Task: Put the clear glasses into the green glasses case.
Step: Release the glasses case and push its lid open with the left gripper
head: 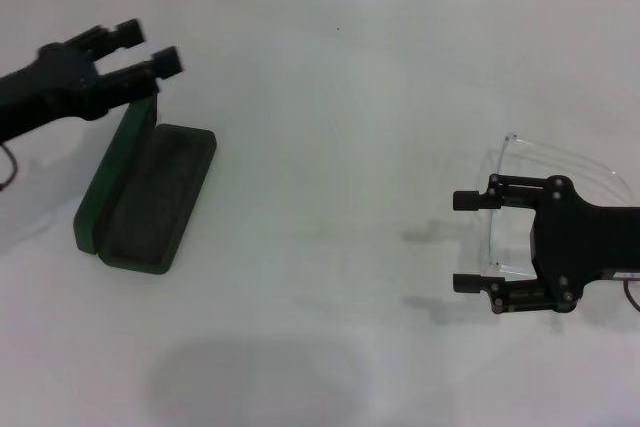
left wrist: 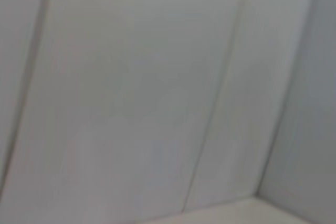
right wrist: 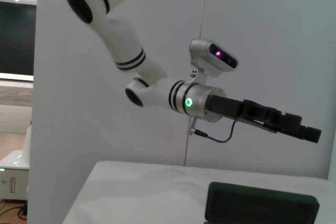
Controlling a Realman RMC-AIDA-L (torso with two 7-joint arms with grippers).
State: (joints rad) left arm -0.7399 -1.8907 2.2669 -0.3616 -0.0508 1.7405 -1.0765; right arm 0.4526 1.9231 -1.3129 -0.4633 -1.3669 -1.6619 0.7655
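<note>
The green glasses case [head: 150, 197] lies open on the left of the white table, its lid [head: 112, 172] standing up on the left side and the dark lining facing up. My left gripper [head: 152, 46] hovers open just above the lid's far end, holding nothing. The clear glasses [head: 494, 227] rest on the table at the right, faint against the white. My right gripper [head: 466, 241] is open, hovering well above the glasses with nothing between its fingers. From the right wrist view I see the left gripper [right wrist: 299, 127] above the case [right wrist: 262, 208].
The white table [head: 330, 147] runs back to a white panelled wall. The left wrist view shows only that wall [left wrist: 157, 87]. Wide bare tabletop lies between the case and the glasses.
</note>
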